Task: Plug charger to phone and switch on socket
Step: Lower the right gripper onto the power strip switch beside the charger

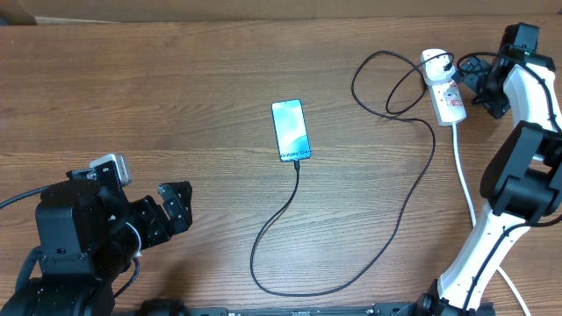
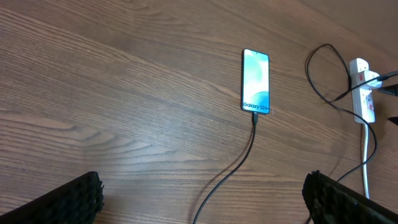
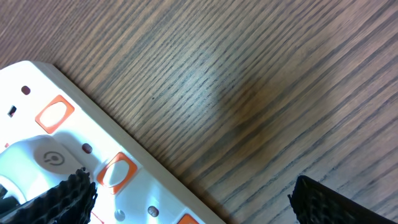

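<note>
A: Item 1, phone (image 1: 291, 130), pos.?

B: Flat on the table (image 1: 176, 88), approx. ctr, screen up and lit. Port edge faces the near side. Well apart from both arms.

A: Item 2, charger (image 2: 253, 127)?

B: Thin black cable. Tip meets the phone's lower edge and looks seated. It runs toward the near edge, sweeps R, climbs, loops once and ends at the socket (image 1: 446, 95). Slack all along, so no pull on the phone.

A: Item 3, socket, loc.?

B: Far R of the table, w/ thick white cord (image 1: 461, 167) trailing toward the near edge. Orange buttons (image 3: 55, 113) on its top face. On or off: cannot tell.

A: Item 4, R gripper (image 3: 193, 183)?

B: Jaws wide, nothing held. It hangs low at the socket, one finger over the strip just beside a button, the other over bare wood. Prob. placed so for a press.

A: Item 5, L gripper (image 2: 202, 183)?

B: Jaws wide, empty. It sits at the near-left, pointed at the phone from well back. Prob. set there because the plug end looks done and the arm has no job by the socket.

A: Outstanding?

B: Judged: plug-in complete, switch step in hand. Risk: a fingertip slips off the small button or shoves the light strip sideways.
</note>
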